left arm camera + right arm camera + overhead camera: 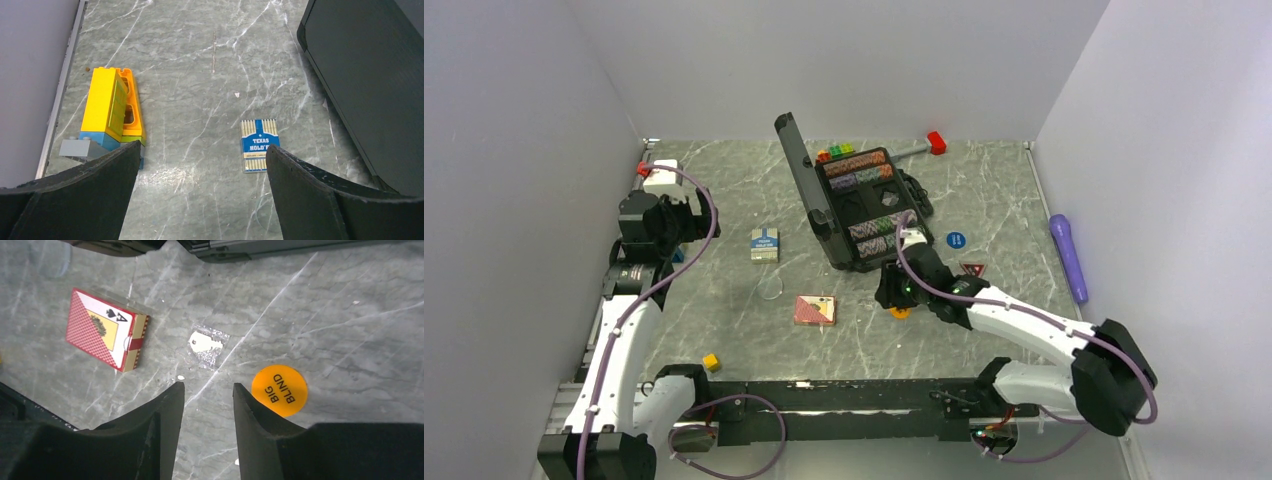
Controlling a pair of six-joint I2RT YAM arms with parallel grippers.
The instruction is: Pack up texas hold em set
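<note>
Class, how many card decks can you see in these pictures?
2. The blue-white deck lies left of the open case; the red deck lies on its near side. The case may hide others.

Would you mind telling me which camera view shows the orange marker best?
The right wrist view: the orange marker lies flat beside the right gripper, its BIG BLIND lettering readable. In the top view only an orange sliver shows under that gripper. The left wrist view misses it.
</note>
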